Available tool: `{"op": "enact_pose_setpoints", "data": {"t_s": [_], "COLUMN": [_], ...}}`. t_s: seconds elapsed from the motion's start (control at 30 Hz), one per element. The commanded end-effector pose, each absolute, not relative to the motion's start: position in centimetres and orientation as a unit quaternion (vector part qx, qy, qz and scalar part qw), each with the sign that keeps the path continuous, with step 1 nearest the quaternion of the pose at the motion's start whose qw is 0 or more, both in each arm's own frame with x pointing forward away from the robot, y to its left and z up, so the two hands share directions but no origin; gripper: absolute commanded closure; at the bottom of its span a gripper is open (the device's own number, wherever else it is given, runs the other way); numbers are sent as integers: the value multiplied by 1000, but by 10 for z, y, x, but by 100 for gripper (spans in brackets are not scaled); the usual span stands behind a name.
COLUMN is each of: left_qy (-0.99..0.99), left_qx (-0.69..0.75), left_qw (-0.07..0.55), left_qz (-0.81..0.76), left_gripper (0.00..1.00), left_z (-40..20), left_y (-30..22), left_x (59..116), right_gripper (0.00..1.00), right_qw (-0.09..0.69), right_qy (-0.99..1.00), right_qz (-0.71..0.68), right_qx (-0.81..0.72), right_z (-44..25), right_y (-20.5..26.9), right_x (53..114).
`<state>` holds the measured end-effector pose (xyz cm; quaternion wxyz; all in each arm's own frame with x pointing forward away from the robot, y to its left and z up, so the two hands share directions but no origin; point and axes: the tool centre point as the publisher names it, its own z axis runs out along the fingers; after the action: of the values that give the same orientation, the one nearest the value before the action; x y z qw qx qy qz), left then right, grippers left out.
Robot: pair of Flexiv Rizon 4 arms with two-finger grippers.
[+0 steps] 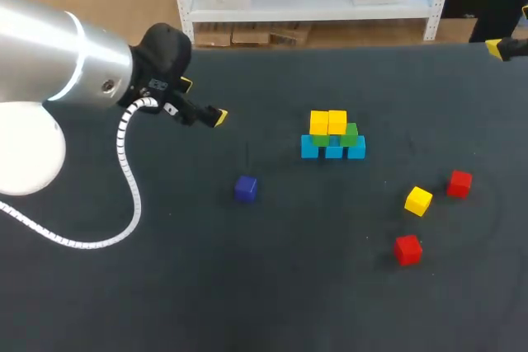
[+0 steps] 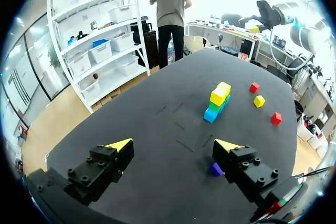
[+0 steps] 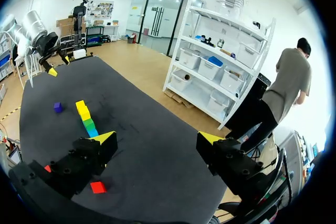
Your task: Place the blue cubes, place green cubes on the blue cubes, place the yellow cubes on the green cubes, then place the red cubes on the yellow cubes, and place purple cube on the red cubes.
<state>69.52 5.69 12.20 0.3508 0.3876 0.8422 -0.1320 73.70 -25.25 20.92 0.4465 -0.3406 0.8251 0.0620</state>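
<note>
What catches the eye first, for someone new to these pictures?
The cube stack in the middle of the table: blue below, green, then yellow on top. Loose around it: the purple cube to its left, one yellow cube and two red cubes to its right.

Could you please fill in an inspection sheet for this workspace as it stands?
Surface: dark table, no damage visible.
Job's things: a row of three blue cubes carries two green cubes, with two yellow cubes on top. A loose yellow cube, two red cubes and the purple cube lie apart on the table.
Clutter: nothing seen.
Grippers: left gripper open, empty; right gripper open, empty.
Cables: white coiled cable hangs from the left arm.
Surroundings: nothing seen reaching over the table.
</note>
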Motion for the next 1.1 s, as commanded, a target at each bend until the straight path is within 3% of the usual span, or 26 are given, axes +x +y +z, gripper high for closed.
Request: {"op": "enact_pose_setpoints", "data": {"t_s": [0.03, 0.77, 1.1], "left_qy": [841, 841, 841], "left_qx": [389, 389, 389], "left_qw": [352, 352, 352], "left_qz": [-135, -135, -135], "left_gripper": [0, 0, 0], "left_z": [122, 122, 122], "left_y": [59, 59, 59], "left_x": [695, 695, 695], "right_gripper": [0, 0, 0], "right_qw": [446, 385, 323], "right_qy": [824, 820, 783], "right_qz": [67, 64, 38], "right_qx": [-343, -419, -530], "right_z": [208, 187, 168], "right_y": [-254, -235, -193], "right_x": [740, 718, 685]}}
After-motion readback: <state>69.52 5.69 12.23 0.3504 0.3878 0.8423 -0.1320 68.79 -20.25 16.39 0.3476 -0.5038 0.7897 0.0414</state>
